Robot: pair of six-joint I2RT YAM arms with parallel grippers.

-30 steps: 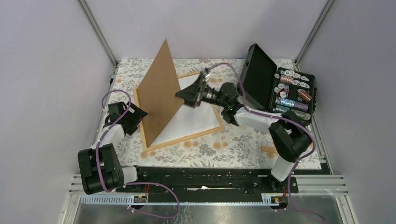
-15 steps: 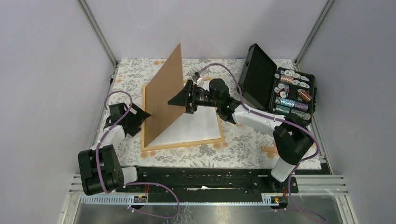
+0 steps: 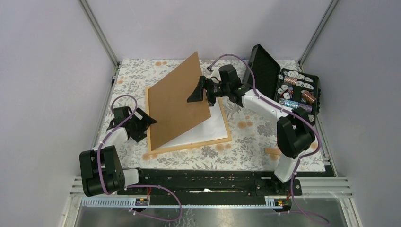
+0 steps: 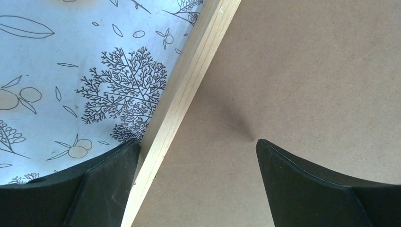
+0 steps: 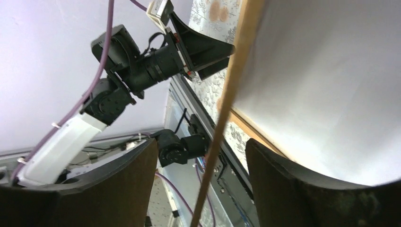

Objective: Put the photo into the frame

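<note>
One wide floral-patterned surface (image 3: 246, 137) carries it all. Flat on it, left of the middle, lies the large rectangular light-wood frame (image 3: 189, 146) with a white sheet (image 3: 208, 130) inside; whether that is the photo I cannot tell. Over the frame leans a plain brown rectangular backing board (image 3: 177, 106), its low edge against the frame's left rail, its right edge raised. An open black hard case (image 3: 261, 78) stands at the far right corner. The right claw (image 5: 201, 142) is spread, the board's raised edge between its fingers. The left claw (image 4: 196, 142) gapes wide across the frame's left rail.
</note>
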